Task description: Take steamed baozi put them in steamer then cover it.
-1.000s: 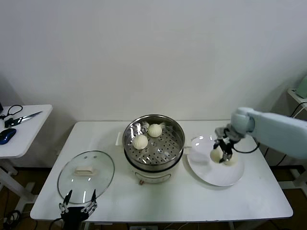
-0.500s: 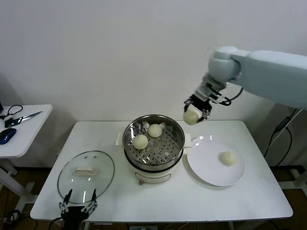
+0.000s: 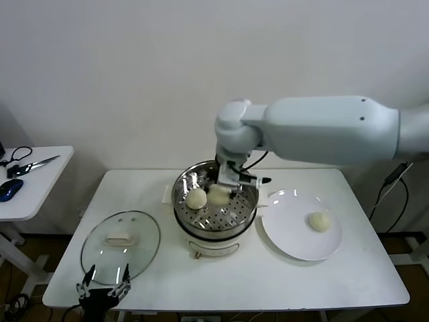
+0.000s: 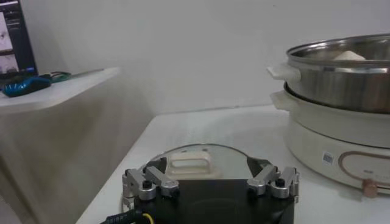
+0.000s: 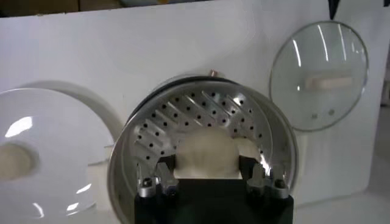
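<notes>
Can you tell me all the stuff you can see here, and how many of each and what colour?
baozi: four, cream-white; two visible on the steamer tray, one lying free, one held over the tray; one on the plate; a fourth mostly hidden behind the arm
steamer: one, shiny steel on a cream base, table centre
cover: one, clear glass, cream handle, flat on the table left of the steamer
plate: one, white, right of the steamer
table: one, white
side table: one, white, far left, holding scissors and a blue item
left end effector: open, at the table's front edge near the cover
right end effector: shut on a baozi over the steamer
</notes>
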Robot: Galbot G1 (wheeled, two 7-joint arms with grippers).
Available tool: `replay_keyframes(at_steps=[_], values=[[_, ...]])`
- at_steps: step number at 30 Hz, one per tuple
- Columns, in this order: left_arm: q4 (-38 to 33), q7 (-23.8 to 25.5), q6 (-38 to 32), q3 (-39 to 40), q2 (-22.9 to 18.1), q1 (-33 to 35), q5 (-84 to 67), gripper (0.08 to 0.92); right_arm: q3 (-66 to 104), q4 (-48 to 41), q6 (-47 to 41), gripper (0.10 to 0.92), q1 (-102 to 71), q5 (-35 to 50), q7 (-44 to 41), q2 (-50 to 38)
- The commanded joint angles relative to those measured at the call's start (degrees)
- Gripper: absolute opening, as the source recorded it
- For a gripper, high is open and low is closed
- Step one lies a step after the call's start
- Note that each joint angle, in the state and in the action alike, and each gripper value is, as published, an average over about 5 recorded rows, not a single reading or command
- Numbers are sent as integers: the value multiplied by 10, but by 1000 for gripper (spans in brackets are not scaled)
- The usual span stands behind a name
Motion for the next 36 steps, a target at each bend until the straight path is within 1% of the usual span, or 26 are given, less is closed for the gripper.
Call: replay_keyframes(at_steps=[1, 15, 18, 21, 23, 26, 29, 36], values=[[-1, 0, 0, -1, 0, 0, -1, 823, 9, -6, 6, 679, -102, -72, 19, 26], [0, 0, 1, -1, -3, 0, 1, 823, 10, -63, 3, 676, -147, -84, 36, 28], [0, -1, 1, -1, -3, 0, 1, 823, 11, -69, 7, 714, -144, -80, 33, 29], [0, -1, 0, -1, -4, 0, 1, 823, 11, -70, 14, 784, -131, -68, 25, 25], [0, -1, 0, 0, -4, 0, 1, 823, 13, -70, 17, 811, -119, -56, 20, 21], [0, -1, 0, 1, -4, 0, 2, 823, 16, -76, 18, 821, -86, -12, 3, 7], [-1, -1, 0, 2, -4, 0, 3, 823, 14, -94, 10, 822, -39, 62, -21, -19], [-3, 0, 0, 3, -4, -1, 3, 823, -23, -213, -16, 823, 57, 284, -100, -102]])
